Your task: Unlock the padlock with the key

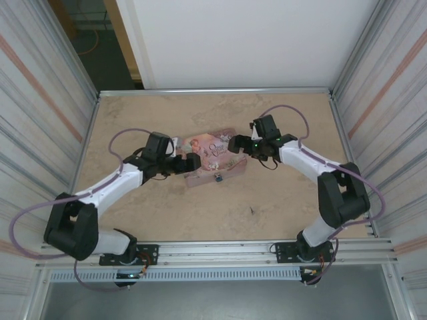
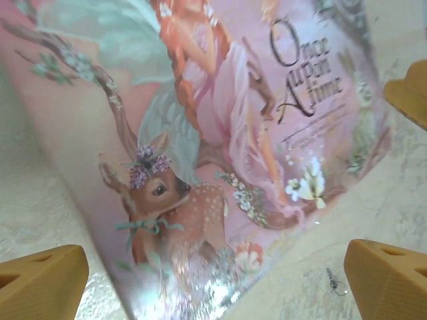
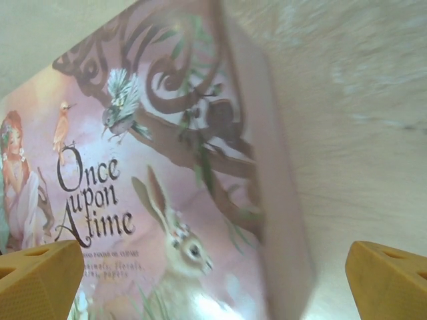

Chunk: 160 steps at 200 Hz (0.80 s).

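The tiny dark padlock [image 1: 218, 177] sits at the near edge of the pink tin [image 1: 212, 148] on the desk [image 1: 167, 213]. Our left end effector [image 1: 192, 162] and right end effector [image 1: 235, 144] flank the tin, both released. We judge that steadying the tin first is wisest.

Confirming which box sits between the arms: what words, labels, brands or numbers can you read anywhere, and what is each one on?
"Once upon A time": dark ornate lettering on the lid of the pink illustrated tin, legible in both wrist views.
Small print just below that title: too blurred to read.
padlock, at the tin's near edge in the top view: too small to make out any marking.
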{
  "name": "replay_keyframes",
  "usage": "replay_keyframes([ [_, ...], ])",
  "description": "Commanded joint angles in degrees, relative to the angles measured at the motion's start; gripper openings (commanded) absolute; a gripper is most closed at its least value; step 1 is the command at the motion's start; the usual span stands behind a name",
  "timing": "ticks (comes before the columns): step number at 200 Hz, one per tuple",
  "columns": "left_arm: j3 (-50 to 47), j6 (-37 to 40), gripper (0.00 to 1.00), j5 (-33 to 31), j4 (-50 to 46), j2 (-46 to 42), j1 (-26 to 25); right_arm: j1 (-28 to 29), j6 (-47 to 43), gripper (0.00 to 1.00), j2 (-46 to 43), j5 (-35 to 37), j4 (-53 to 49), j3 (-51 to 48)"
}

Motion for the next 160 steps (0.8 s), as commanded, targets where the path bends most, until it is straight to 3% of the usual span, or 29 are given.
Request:
replay_keyframes([
  [1,-2.2,0.7,0.99,-1.6,-1.1,-6.2,1.0,-0.3,-2.9,1.0,-7.4,5.2,-8.9,-3.1],
  [30,-5.0,1.9,0.99,-3.3,-2.7,-13.9,1.2,1.7,-0.7,0.94,-17.0,6.4,-16.1,-8.8],
  [90,-13.7,-1.6,0.99,-8.0,-2.5,-30.3,1.3,14.0,13.9,0.81,-30.9,7.2,-28.6,-19.3],
  [127,-19.6,-5.4,0.99,-8.0,0.2,-36.4,1.3,19.0,21.8,0.67,-31.9,5.4,-27.1,-24.9],
  [160,-20.7,-5.2,0.99,-8.9,-1.0,-37.6,1.3,20.5,23.0,0.55,-27.7,5.0,-26.6,-24.7],
])
